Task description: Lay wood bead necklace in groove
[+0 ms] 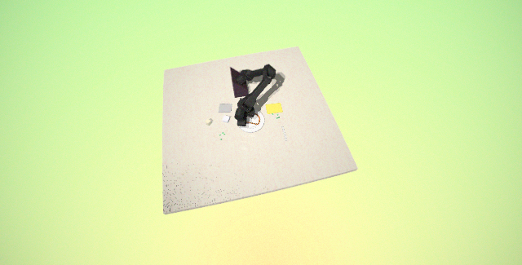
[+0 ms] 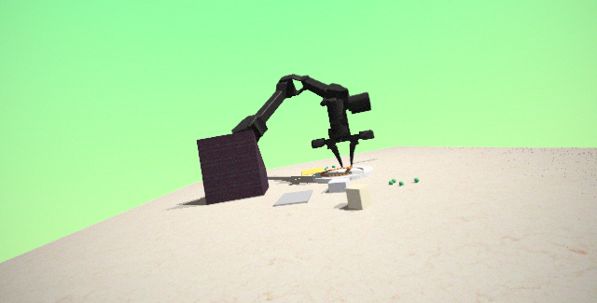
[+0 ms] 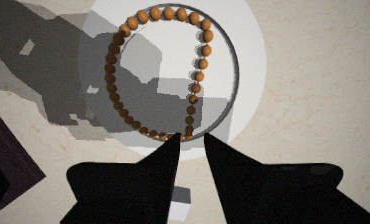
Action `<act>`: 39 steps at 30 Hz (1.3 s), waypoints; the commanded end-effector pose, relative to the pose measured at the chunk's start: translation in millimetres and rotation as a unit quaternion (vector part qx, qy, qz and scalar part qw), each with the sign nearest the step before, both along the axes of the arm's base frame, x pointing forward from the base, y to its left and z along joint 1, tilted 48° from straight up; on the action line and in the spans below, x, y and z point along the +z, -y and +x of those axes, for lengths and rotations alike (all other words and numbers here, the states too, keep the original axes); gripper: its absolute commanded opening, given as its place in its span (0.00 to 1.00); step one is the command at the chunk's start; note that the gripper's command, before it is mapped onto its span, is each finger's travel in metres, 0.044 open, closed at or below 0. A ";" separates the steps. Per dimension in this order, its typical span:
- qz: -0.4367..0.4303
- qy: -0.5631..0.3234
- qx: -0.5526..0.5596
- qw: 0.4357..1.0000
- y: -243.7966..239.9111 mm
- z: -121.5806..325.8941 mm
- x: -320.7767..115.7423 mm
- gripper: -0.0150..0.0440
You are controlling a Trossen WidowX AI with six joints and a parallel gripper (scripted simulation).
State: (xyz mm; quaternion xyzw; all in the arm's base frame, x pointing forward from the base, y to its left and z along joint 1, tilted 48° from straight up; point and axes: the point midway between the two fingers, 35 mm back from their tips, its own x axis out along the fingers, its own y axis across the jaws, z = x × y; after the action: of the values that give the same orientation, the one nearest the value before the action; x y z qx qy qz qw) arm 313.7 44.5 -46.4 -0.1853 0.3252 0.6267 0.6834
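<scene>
Tool [image 2: 347, 166] [image 3: 192, 136]: black, tapering fingers standing partly open, gripping nothing, hovering at the board's six o'clock in the wrist view.
Necklace [image 1: 258, 119] [image 2: 326, 173] [image 3: 168, 13]: round orange-brown wood beads following the groove on the left, cutting straight inside it toward three o'clock.
Board [image 1: 262, 125] [image 2: 366, 171] [image 3: 251, 65]: grooved white disc, lying flat.

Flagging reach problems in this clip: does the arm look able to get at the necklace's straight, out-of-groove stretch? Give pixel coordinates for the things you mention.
Probably yes: the gripper [image 2: 347, 167] [image 3: 192, 136] hovers just by the lower end of that stretch of necklace [image 2: 332, 172] [image 3: 199, 76], and nothing visible covers the beads.
</scene>
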 end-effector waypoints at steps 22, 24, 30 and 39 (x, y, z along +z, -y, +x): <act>0.001 -0.002 0.001 1.000 -12.8 -1.6 -10.9 0.25; 0.001 -0.002 0.001 1.000 -12.8 -1.6 -10.9 0.25; 0.001 -0.002 0.001 1.000 -12.8 -1.6 -10.9 0.25; 0.001 -0.002 0.001 1.000 -12.8 -1.6 -10.9 0.25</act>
State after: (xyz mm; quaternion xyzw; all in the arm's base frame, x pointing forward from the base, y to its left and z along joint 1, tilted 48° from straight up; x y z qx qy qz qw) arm 312.1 57.4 -57.6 -0.1830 0.3257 0.6279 0.6828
